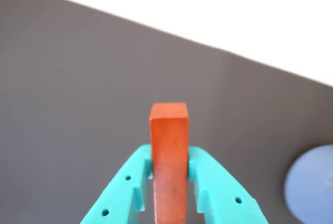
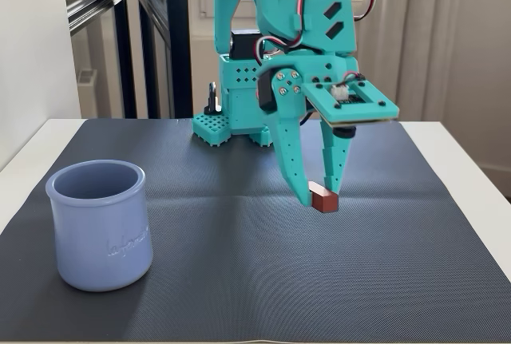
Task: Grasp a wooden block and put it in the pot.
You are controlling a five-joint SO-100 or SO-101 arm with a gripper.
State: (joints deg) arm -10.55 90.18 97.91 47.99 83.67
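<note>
The wooden block [image 1: 168, 161] is a small red-brown bar held between the two teal fingers of my gripper [image 1: 169, 168]. In the fixed view the gripper [image 2: 318, 192] points down at the centre right of the mat, shut on the block [image 2: 324, 199], which hangs a little above the mat. The pot [image 2: 101, 225] is a pale lavender-blue jar with script on its side, standing upright at the front left of the mat, well to the left of the gripper. Part of it shows at the right edge of the wrist view [image 1: 310, 183].
A dark ribbed mat [image 2: 239, 264] covers a white table [image 2: 471, 168]. The arm's teal base [image 2: 239, 112] stands at the back of the mat. Windows and a wall lie behind.
</note>
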